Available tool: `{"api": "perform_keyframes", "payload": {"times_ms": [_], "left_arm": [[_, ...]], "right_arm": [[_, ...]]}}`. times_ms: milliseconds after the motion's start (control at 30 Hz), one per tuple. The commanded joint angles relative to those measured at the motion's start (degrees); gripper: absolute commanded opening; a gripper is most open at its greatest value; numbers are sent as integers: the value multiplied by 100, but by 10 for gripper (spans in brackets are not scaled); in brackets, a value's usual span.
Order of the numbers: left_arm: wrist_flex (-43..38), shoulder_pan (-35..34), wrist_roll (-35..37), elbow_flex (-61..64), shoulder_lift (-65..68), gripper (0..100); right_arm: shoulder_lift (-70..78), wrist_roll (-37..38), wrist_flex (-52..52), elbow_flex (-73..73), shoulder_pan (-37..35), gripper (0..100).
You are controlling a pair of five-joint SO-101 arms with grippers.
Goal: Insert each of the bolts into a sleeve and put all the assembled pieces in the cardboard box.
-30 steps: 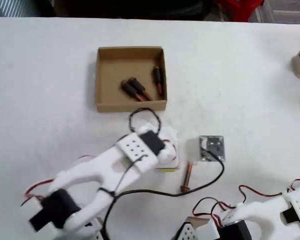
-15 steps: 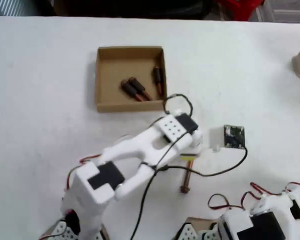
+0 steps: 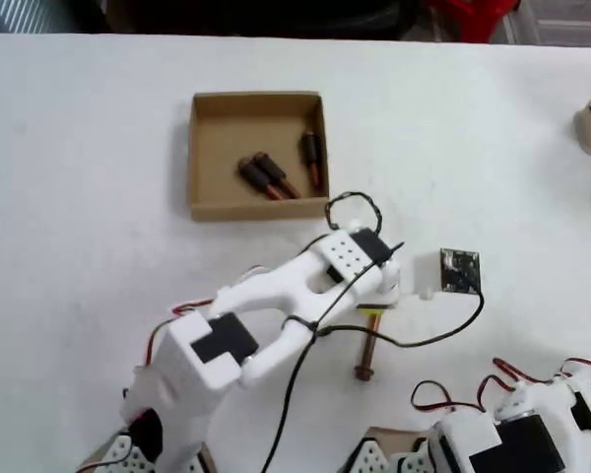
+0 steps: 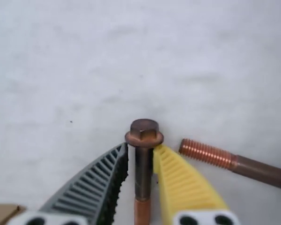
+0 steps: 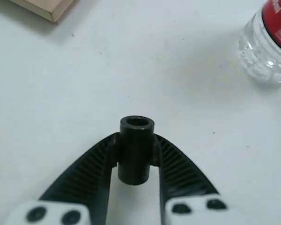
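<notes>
Left gripper (image 4: 140, 151) is pinching a bolt (image 4: 144, 169) by the shaft between grey and yellow fingers, head poking past the tips; second bolt (image 4: 234, 161) is lying on the table (image 3: 98, 246) just beside the yellow finger, threaded end nearest; right gripper (image 5: 136, 140) is clamping a black sleeve (image 5: 136, 154), bore showing; box (image 3: 192, 158) is sitting beyond the left arm, holding three assembled pieces (image 3: 276, 175).

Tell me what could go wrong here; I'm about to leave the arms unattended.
The left gripper pinches the bolt just behind its head, so it may swivel when lifted. The second bolt lies close beside the yellow finger and could get knocked away. The right gripper holds the sleeve at its fingertips only; pushing a bolt in might dislodge it.
</notes>
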Motion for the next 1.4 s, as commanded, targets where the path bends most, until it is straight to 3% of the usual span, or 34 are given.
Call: {"api": "perform_keyframes", "payload": {"times_ms": [0,100,200,300,500,833,1267,1367], "left_arm": [[-123,75,70,-264,-75,113],[-123,75,97,-264,-75,112],[-202,40,527,-264,-75,102],[-396,-22,932,-264,-75,20],[-369,-40,1609,-352,-154,20],[255,-875,3007,-457,-1578,20],[756,-2589,3138,-352,-2492,20],[607,-2774,3138,-123,-2501,20]], "right_arm": [[-22,35,-119,-149,-75,19],[-22,35,-119,-149,-75,19],[-22,35,-119,-149,-75,19],[-22,35,-119,-149,-75,19],[-31,44,-119,-158,-75,19],[-31,35,-92,-229,-356,19],[-31,35,-136,-237,-1824,19],[-31,35,-593,-193,-2237,19]]}}
